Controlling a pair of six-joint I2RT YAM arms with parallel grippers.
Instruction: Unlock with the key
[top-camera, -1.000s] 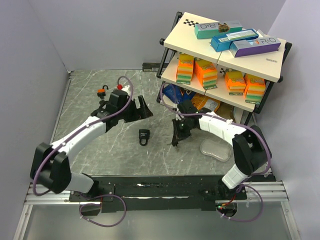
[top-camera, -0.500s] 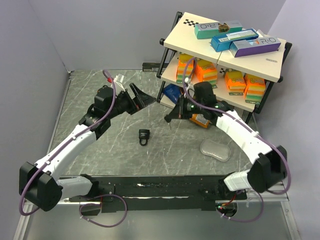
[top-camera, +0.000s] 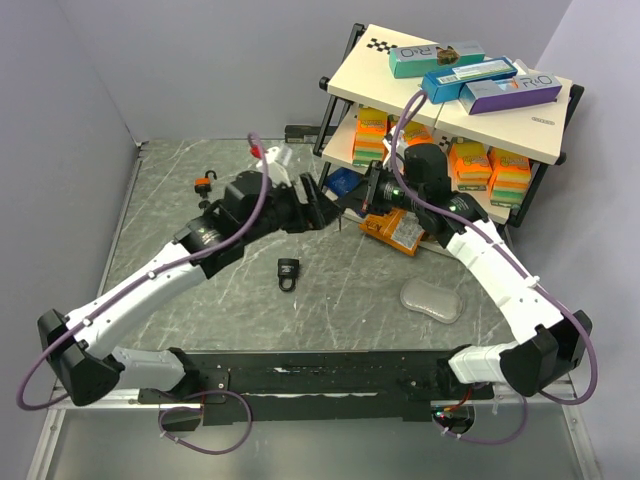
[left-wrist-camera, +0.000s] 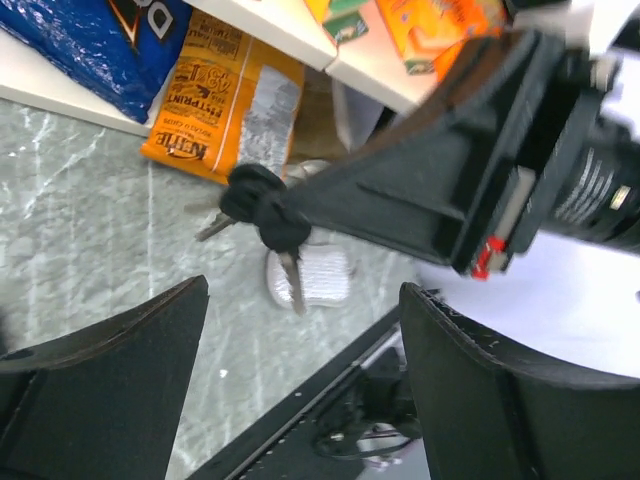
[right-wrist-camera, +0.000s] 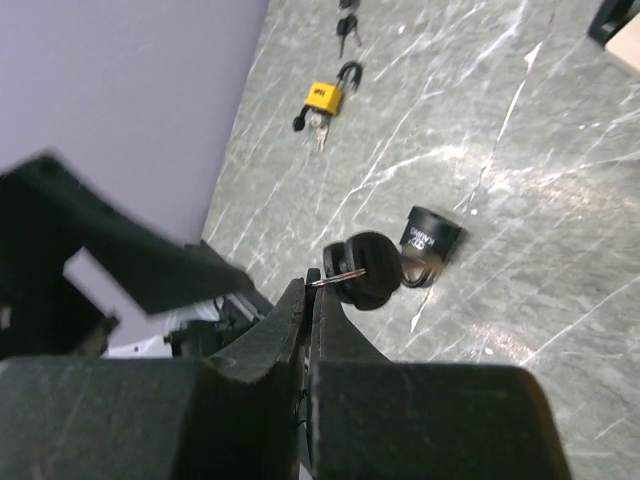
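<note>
**Key bunch held aloft by the right gripper, facing the spread left gripper**

The right gripper (right-wrist-camera: 310, 295) had its jaws pressed together on a thin metal key ring (right-wrist-camera: 330, 279), pinched at the very tips. From that ring hung the keys (right-wrist-camera: 365, 270), with rounded black heads; in the left wrist view the blades were blurred, and there appeared to be two or three of them. The bunch was held clear of the table (top-camera: 330, 310).

The left gripper (top-camera: 318, 212) faced the right one at close range. Its two fingers (left-wrist-camera: 110, 380) were spread wide and gripped nothing, and the keys hung just beyond the gap between them.

The black padlock (top-camera: 288, 272) lay on the table, apart from both grippers and on the side nearer the arm bases. A yellow padlock (right-wrist-camera: 320, 97) lay far off towards the left wall.

Behind the right gripper, an orange snack bag (top-camera: 395, 230) and a blue bag (left-wrist-camera: 90, 40) lay at the foot of the shelf rack (top-camera: 380, 80). A clear plastic piece (top-camera: 432, 298) rested on the table near the right arm.
</note>
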